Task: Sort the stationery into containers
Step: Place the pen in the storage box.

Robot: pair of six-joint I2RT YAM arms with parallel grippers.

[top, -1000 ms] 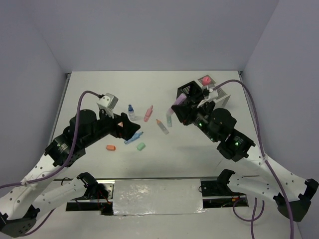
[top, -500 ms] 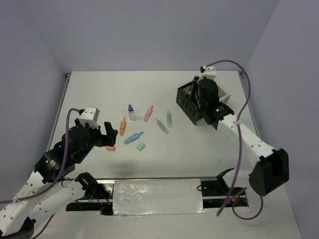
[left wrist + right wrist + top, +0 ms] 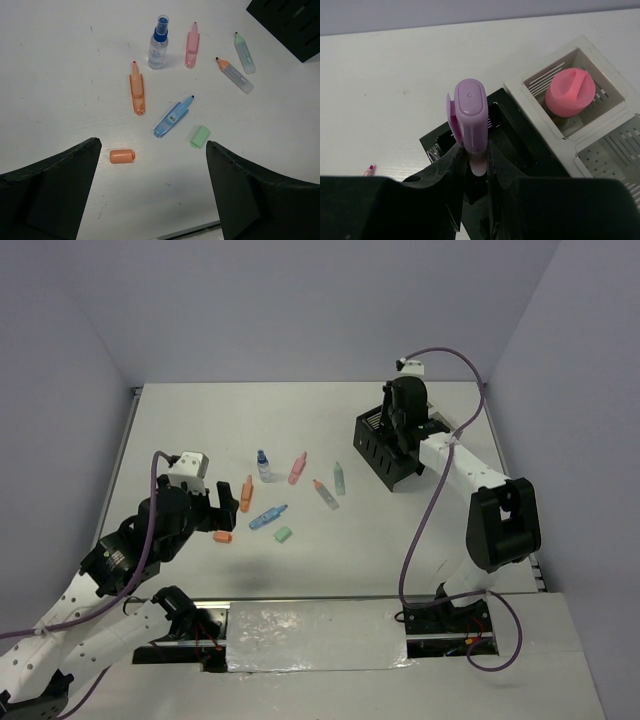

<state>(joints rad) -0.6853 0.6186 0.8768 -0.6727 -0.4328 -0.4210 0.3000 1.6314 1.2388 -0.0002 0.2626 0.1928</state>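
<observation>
Stationery lies on the table: a blue-capped bottle (image 3: 262, 464), a pink highlighter (image 3: 297, 468), an orange highlighter (image 3: 246, 493), a blue one (image 3: 268, 516), a green one (image 3: 339, 478), an orange-tipped marker (image 3: 325, 493), a green stub (image 3: 283, 534) and an orange stub (image 3: 222, 537). My left gripper (image 3: 215, 502) is open and empty, above the table just near of the orange stub (image 3: 122, 156) and green stub (image 3: 200, 136). My right gripper (image 3: 476, 150) is shut on a purple highlighter (image 3: 472, 115), held upright over the black mesh box (image 3: 437, 142). The white box (image 3: 520, 87) beside it holds a pink eraser (image 3: 570, 92).
The black box (image 3: 385, 445) stands at the far right, with the white box mostly hidden behind my right arm. The white box's second compartment (image 3: 615, 150) shows bare mesh. Walls close the table at the back and both sides.
My right arm swung from near the table's middle out over the black box, carrying the purple highlighter. My left arm pulled back from the items toward the near left.
</observation>
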